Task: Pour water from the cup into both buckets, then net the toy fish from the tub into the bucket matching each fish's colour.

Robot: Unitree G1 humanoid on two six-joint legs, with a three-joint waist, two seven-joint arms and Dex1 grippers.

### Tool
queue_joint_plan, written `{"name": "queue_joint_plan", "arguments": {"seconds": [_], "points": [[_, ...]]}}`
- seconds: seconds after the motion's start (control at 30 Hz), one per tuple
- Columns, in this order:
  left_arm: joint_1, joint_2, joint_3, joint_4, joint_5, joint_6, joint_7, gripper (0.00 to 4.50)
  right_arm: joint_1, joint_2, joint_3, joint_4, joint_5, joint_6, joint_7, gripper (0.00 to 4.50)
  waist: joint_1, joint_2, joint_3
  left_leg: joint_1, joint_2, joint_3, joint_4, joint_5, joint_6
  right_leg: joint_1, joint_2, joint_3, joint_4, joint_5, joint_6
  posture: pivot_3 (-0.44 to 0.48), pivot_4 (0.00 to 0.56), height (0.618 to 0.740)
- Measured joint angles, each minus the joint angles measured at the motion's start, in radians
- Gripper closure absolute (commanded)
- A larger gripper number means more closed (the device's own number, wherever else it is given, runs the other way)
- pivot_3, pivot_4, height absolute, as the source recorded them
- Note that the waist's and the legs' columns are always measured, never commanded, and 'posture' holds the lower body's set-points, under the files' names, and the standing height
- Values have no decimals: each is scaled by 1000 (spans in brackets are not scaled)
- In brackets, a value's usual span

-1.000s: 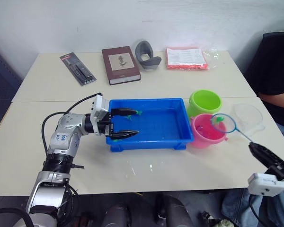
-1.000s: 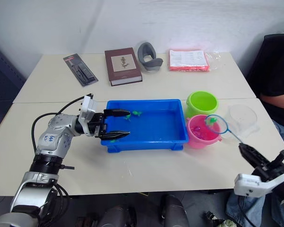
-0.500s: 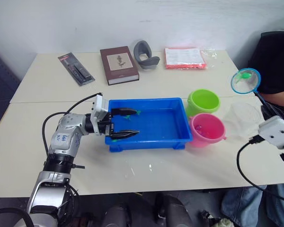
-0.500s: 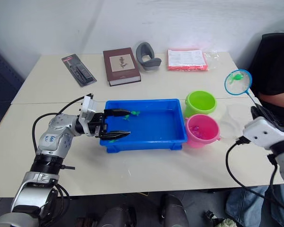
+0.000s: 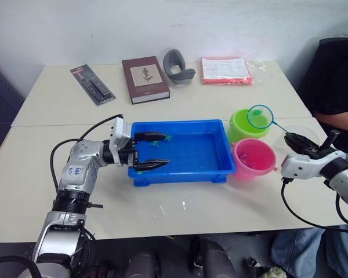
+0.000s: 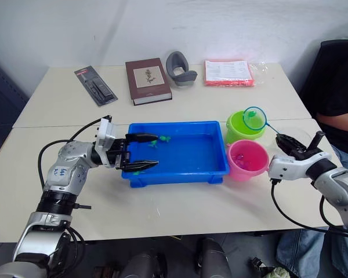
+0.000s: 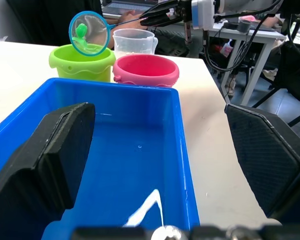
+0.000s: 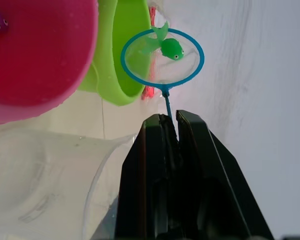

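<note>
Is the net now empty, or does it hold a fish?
It holds a fish: one green fish lies in the net, held by the right gripper over the green bucket.

The setting reads as an office or robotics lab; two pale tables (image 5: pixel 180 202) are pushed together against a plain white wall (image 5: pixel 162 23); along the far edge lie a hardback book (image 5: pixel 145 79), a packaged tool (image 5: pixel 93 83), a grey curved holder (image 5: pixel 177 60) and a plastic-wrapped stack of papers (image 5: pixel 226 70); a seated person (image 5: pixel 336 87) is at the right edge; the left wrist view shows another desk (image 7: pixel 250 35) with cables beyond.
</note>
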Motion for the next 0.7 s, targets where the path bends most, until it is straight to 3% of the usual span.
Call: {"name": "queue_joint_plan", "arguments": {"seconds": [0.7], "points": [[4, -12, 0, 0, 0, -14, 16, 36, -159, -88, 122, 191, -96, -123, -107, 4500, -2, 0, 0, 0, 1, 0, 0, 0, -1, 0, 0, 0, -1, 0, 0, 0, 150, 740]]}}
